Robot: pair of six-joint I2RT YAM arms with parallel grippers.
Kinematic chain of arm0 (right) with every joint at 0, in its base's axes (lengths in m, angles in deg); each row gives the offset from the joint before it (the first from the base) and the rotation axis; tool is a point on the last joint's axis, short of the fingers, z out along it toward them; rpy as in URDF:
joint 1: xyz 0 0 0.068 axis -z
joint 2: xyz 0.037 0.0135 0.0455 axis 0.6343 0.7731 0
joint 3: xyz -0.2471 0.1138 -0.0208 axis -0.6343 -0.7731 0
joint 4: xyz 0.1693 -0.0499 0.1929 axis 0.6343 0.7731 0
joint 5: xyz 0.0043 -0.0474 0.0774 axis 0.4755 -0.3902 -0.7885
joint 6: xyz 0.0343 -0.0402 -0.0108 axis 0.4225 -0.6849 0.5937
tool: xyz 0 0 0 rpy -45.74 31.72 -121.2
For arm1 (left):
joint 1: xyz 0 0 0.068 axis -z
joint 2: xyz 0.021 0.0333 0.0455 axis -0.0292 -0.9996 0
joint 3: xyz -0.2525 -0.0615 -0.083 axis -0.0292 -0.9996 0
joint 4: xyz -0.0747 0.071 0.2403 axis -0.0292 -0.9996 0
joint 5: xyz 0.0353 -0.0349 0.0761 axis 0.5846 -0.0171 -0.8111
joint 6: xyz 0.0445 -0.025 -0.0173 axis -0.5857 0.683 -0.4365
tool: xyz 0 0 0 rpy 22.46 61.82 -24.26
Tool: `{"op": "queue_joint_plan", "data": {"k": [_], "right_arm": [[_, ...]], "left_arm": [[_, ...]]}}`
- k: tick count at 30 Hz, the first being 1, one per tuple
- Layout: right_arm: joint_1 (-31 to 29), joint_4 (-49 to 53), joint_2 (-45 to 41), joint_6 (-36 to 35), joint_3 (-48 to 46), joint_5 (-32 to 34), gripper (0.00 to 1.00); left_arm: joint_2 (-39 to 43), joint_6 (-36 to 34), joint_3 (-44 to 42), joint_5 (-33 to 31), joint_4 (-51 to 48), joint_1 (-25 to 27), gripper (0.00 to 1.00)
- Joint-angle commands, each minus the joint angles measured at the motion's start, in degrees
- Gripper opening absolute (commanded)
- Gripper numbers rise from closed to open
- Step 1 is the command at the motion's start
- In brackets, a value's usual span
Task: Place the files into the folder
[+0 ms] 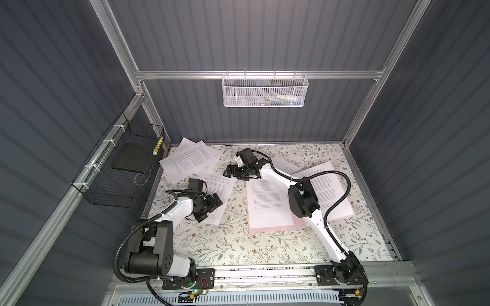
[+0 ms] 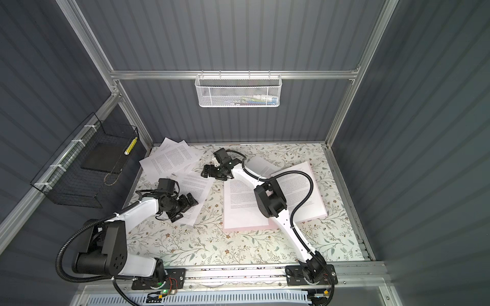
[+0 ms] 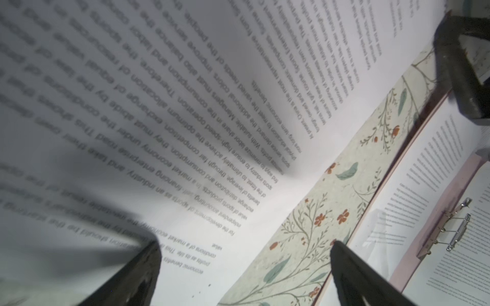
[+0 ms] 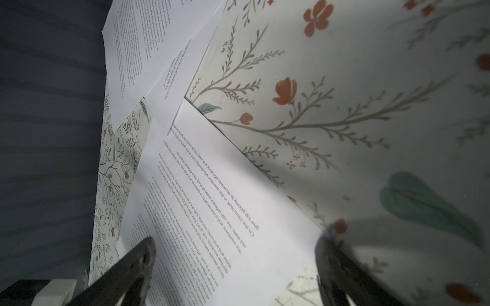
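The pale pink folder (image 1: 275, 226) (image 2: 246, 227) lies open at the centre right, with a printed sheet (image 1: 267, 201) on each half. In the left wrist view its spine (image 3: 450, 185) carries a metal clip (image 3: 458, 225). Loose files lie in a pile (image 1: 191, 159) (image 2: 169, 159) (image 4: 148, 39) at the back left. One more sheet (image 1: 220, 185) (image 2: 197, 185) (image 3: 159, 106) (image 4: 212, 198) lies left of the folder. My left gripper (image 1: 210, 209) (image 2: 185, 209) (image 3: 245, 254) hangs open over that sheet's near half. The right gripper (image 1: 228, 172) (image 2: 206, 171) (image 4: 236, 251) hovers open over its far corner, holding nothing.
A black wire basket (image 1: 116, 169) on the left wall holds a dark flat slab (image 1: 132, 159). On the back rail hangs a white mesh basket (image 1: 265, 90). The floral tabletop (image 1: 238, 243) is walled at the left, back and right. The right arm stretches across the folder.
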State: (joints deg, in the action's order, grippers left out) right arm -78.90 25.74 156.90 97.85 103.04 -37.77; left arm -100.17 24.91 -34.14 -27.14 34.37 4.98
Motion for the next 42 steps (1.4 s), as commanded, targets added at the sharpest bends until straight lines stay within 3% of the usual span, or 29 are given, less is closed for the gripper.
{"op": "queue_joint_plan", "data": {"k": [1, 12, 27, 33, 37, 42], "right_arm": [[-0.16, 2.33, 2.46, 0.54, 1.43, 0.90, 0.93], [1.10, 1.14, 1.77, 3.30, 0.67, 4.89, 0.92], [-2.97, 5.00, 2.67, 6.44, -0.10, 0.56, 0.88], [-4.41, 1.01, 1.48, 8.41, -3.69, -2.85, 0.87], [-4.85, -4.81, -3.80, 7.18, -9.05, -6.94, 0.87], [-4.94, -15.71, -10.70, 8.92, -19.67, -10.75, 0.80]], "left_arm": [[0.20, -1.10, -2.69, -1.06, -3.15, -0.87, 1.00], [2.17, -2.99, -3.53, -1.72, -5.75, -2.26, 1.00], [2.74, -3.19, -2.21, 0.39, -5.48, -2.26, 1.00], [2.74, -3.60, -2.36, 0.52, -5.30, -2.26, 1.00], [2.24, -3.99, -2.43, 0.07, -4.90, -2.26, 1.00], [2.14, -3.97, -2.82, 0.33, -4.15, -2.26, 1.00]]}}
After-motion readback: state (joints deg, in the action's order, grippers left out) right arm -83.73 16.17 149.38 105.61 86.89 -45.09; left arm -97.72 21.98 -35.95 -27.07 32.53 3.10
